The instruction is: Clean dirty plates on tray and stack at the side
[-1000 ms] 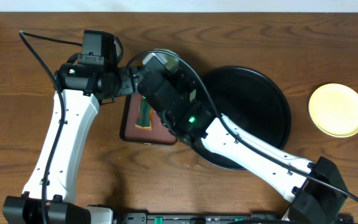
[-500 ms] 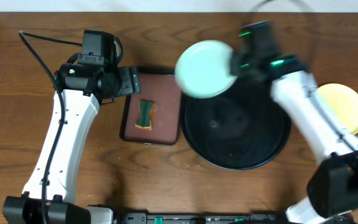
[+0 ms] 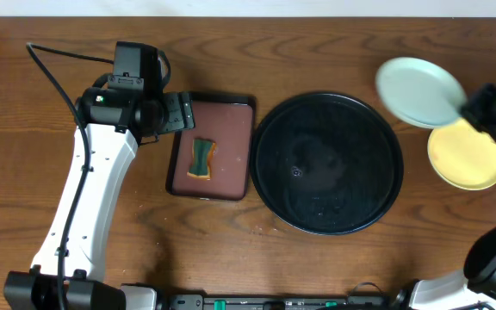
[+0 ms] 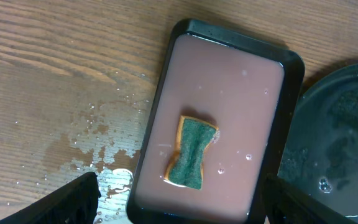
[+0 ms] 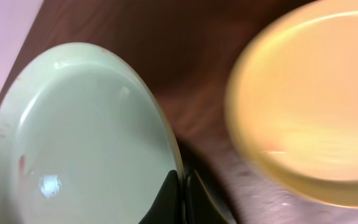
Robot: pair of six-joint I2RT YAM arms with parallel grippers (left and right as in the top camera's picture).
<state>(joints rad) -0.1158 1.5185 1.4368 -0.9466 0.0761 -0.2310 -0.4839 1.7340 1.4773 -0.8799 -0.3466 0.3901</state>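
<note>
Fingers of the right gripper point(image 5: 182, 188) are pinched tight on the near rim of the mint plate point(image 5: 86, 137), which hangs in the air ahead of them and to their left. It has a small reddish mark near its left edge. Just past the fingers on the right lies the yellow plate point(image 5: 309, 106). It is blurred in the wrist view, so I cannot tell whether its face is clean. From overhead, the mint plate's edge overlaps the yellow plate's upper rim, apparently above it and not touching. Well away from these fingers, the round tray point(image 3: 351, 138) holds no plates, only a wet sheen.

The left gripper point(image 4: 196, 199) hovers with its fingers spread wide and nothing between them. Directly ahead of them the sponge point(image 4: 191, 152) lies in the small rectangular tray point(image 4: 229, 62). Water drops point(image 4: 104, 137) dot the table point(image 3: 231, 258) to the left of the fingers, and the round tray's rim is to their right.

The step in hand looks like stacking, with the mint plate being carried to the side pile. The next move calls for centring it over the yellow plate and levelling it. Then it should be lowered until it rests, and only then let go.
</note>
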